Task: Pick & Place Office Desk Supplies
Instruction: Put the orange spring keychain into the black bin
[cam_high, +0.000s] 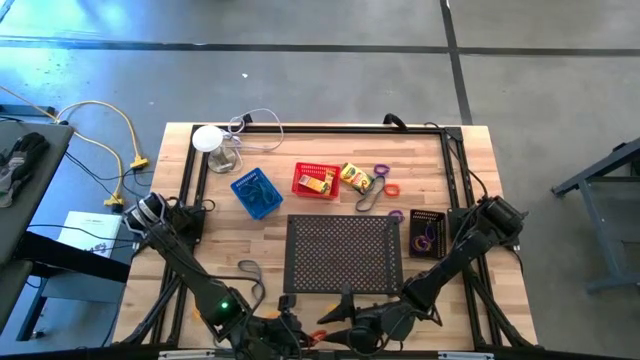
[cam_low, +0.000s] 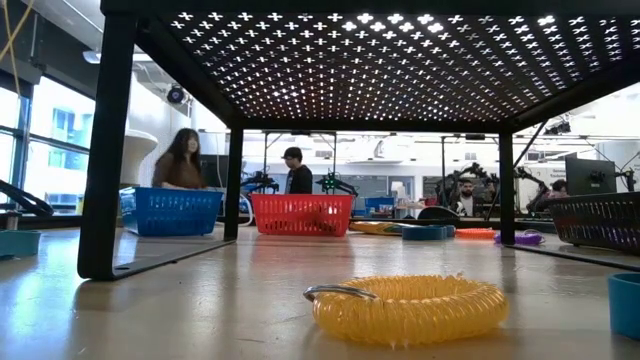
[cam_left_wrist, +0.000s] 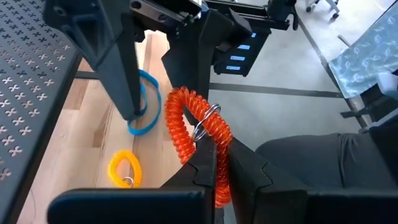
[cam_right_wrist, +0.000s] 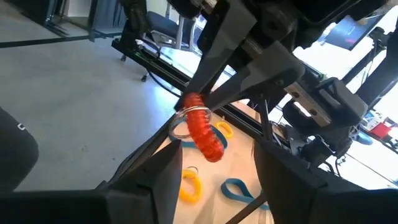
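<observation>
Both arms meet at the near edge of the worktop (cam_high: 470, 150), just in front of the large perforated tray (cam_high: 343, 254). The left gripper (cam_left_wrist: 214, 158) has its fingers clenched on an orange coiled band (cam_left_wrist: 199, 134), pinching it near its small metal ring, so the coil hangs lifted off the wood. The right gripper (cam_right_wrist: 217, 165) faces it from the other side — its fingers are about half open and closing, with the same orange coil seen between and just beyond them, not touching either one.

Below the pair, on the wood, lie a yellow coiled band (cam_left_wrist: 126, 169) and a blue band (cam_left_wrist: 145, 111), close to each other near the tray's edge. From table height the yellow coil sits flat in the foreground.

Farther back on the worktop stand a blue mesh basket (cam_high: 255, 192) and a red mesh basket (cam_high: 315, 181) holding a yellow crayon box (cam_high: 315, 184); a second yellow box (cam_high: 355, 177) lies just beside the red basket, with loose purple and orange loops (cam_high: 384, 181) near it. A black mesh basket (cam_high: 427, 232) stands beside the tray's right side — coloured bands inside it.

People are in the room beyond.
</observation>
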